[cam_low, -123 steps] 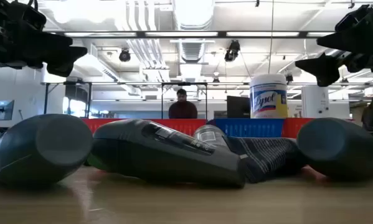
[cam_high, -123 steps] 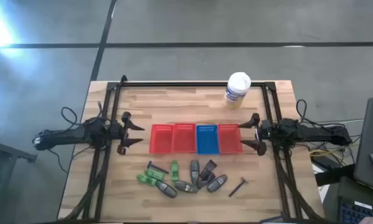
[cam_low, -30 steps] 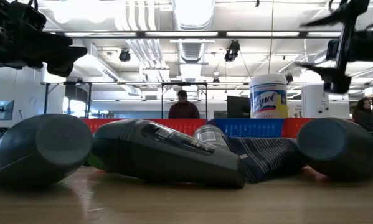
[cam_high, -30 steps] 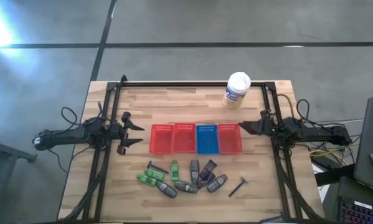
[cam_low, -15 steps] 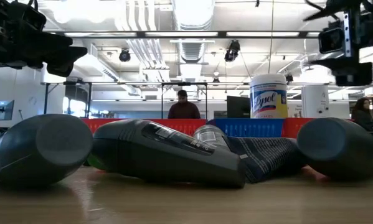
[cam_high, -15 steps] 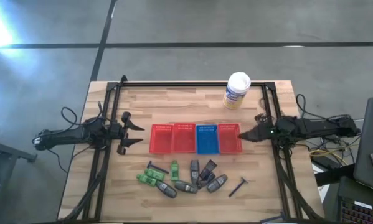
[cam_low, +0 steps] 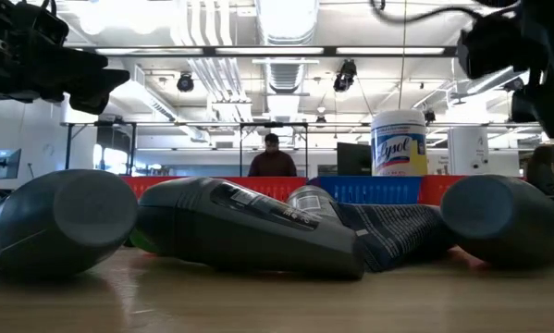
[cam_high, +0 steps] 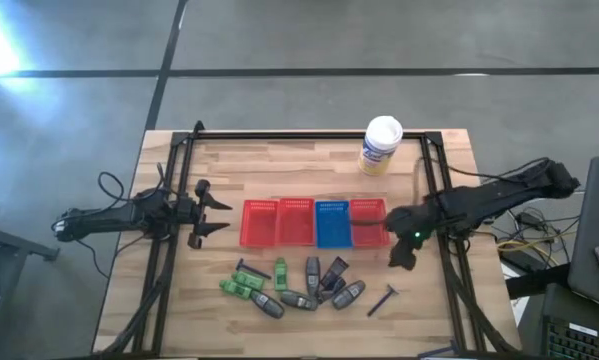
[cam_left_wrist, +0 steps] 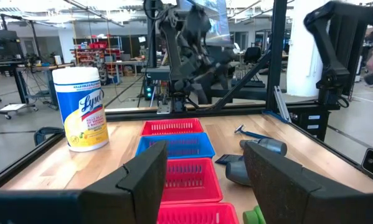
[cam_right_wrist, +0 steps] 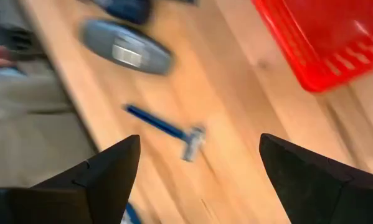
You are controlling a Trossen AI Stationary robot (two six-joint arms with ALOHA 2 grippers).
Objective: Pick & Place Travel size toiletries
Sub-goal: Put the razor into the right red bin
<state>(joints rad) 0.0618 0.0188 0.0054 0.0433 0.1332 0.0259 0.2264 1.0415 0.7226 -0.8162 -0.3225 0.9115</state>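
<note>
The travel size toiletries (cam_high: 294,285) lie in a loose cluster on the table's near part: green pieces (cam_high: 241,288), grey oval tubes (cam_high: 348,294), dark packets (cam_high: 333,270) and a thin razor (cam_high: 382,299). My right gripper (cam_high: 403,258) hangs open over bare wood between the rightmost red basket (cam_high: 369,222) and the razor (cam_right_wrist: 164,130), slanting down, touching nothing. My left gripper (cam_high: 226,216) waits open at the table's left, level, facing the baskets.
A row of red, red, blue (cam_high: 333,222) and red mesh baskets stands mid-table. A white canister (cam_high: 381,145) stands at the far right. A dark frame (cam_high: 309,137) runs round the table. A person shows far behind in the low view.
My right gripper has swung out from beside the rightmost red basket toward the table's near edge and has tipped from level to slanting steeply down, rolling as it went. The toiletries and my left arm have kept still.
</note>
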